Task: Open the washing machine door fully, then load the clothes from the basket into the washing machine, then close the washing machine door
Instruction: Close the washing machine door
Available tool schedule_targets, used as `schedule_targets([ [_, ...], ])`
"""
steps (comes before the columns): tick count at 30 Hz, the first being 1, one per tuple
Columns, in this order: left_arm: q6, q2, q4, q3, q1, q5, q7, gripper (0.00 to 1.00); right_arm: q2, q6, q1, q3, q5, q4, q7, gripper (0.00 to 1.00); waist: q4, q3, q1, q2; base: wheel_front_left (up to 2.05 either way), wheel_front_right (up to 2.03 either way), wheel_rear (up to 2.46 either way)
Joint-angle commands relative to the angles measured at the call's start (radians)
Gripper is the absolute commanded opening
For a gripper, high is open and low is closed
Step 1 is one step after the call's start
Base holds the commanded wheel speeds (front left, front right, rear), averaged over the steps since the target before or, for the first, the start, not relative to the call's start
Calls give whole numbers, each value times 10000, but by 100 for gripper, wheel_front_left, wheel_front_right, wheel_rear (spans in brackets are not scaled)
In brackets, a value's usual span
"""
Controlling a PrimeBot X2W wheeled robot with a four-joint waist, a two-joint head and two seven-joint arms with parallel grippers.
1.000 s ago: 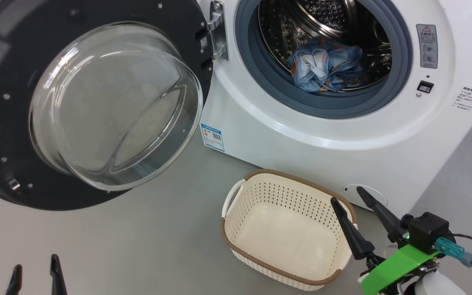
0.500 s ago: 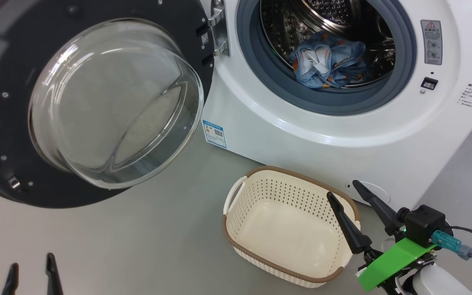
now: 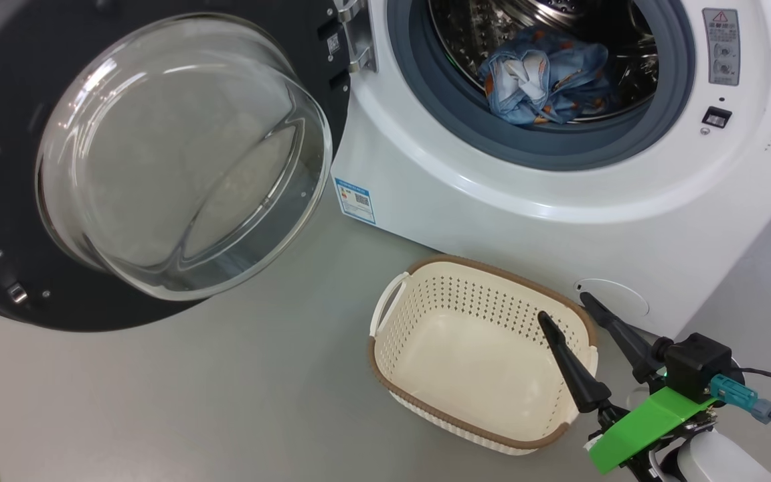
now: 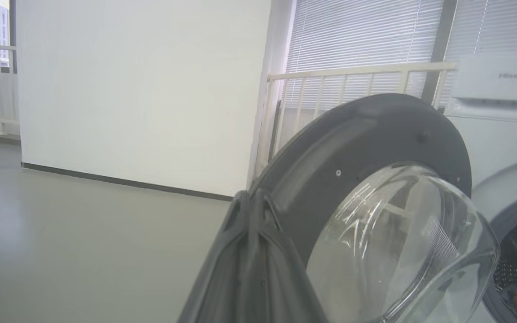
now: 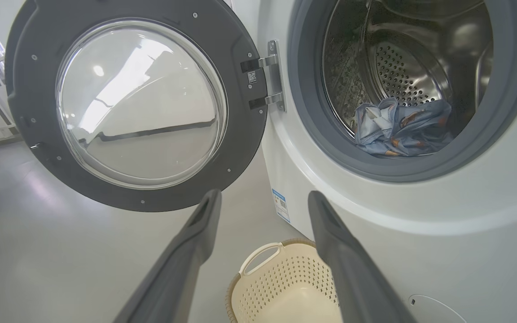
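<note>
Our left gripper had just shut its fingers, empty, with the washing machine door near on its right. The right gripper stood open above the bare basket. The clothes lay ahead of it in the drum, so we judged only closing remained.

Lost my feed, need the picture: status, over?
Left gripper shut, empty, pointing at washing machine door; right gripper open by basket. Clothes in drum, basket empty, door wide open. Nothing seen blocking its swing.
</note>
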Motion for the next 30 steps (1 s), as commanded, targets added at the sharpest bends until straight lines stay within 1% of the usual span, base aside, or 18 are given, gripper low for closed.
schedule_targets([
  [1,-40,598,-254,323,-527,-471,-65,0,-132,73,-292,61,-8,-214,-82,100,14,72,0,0,0,0,0],
  [3,-44,1276,-99,158,-992,-1672,-64,0,-133,73,-316,50,-30,-213,-82,100,22,153,0,0,0,0,0],
  [8,-47,3535,907,-351,-2128,-4564,166,0,-122,73,-394,28,-88,-220,-82,100,28,367,0,0,0,0,0],
  [10,-47,4209,1378,-554,-2635,-5642,359,0,-144,73,-436,16,-110,-223,-82,100,33,474,0,0,0,0,0],
  [11,-48,4833,1832,-832,-3109,-6589,655,0,-182,73,-482,10,-122,-225,-82,100,36,580,0,0,0,0,0],
  [15,-48,5755,2728,-1436,-3970,-8107,1354,0,-282,73,-598,12,-152,-223,-82,100,42,769,0,0,0,0,0],
  [18,-49,6215,3403,-1876,-4537,-8967,1961,0,-351,73,-702,41,-179,-213,-82,100,48,909,0,0,0,0,0],
  [21,-49,6497,4046,-2239,-5018,-9643,2589,0,-412,73,-797,87,-198,-194,-82,100,51,1022,0,0,0,0,0],
  [25,-49,6790,4864,-2498,-5525,-10364,3330,0,-511,73,-919,186,-198,-188,-82,100,-8,1181,0,0,0,0,0],
  [30,-49,6999,5546,-2812,-5976,-10887,4103,0,-669,73,-1064,304,-187,-156,-82,100,-72,1406,0,0,0,0,0],
])
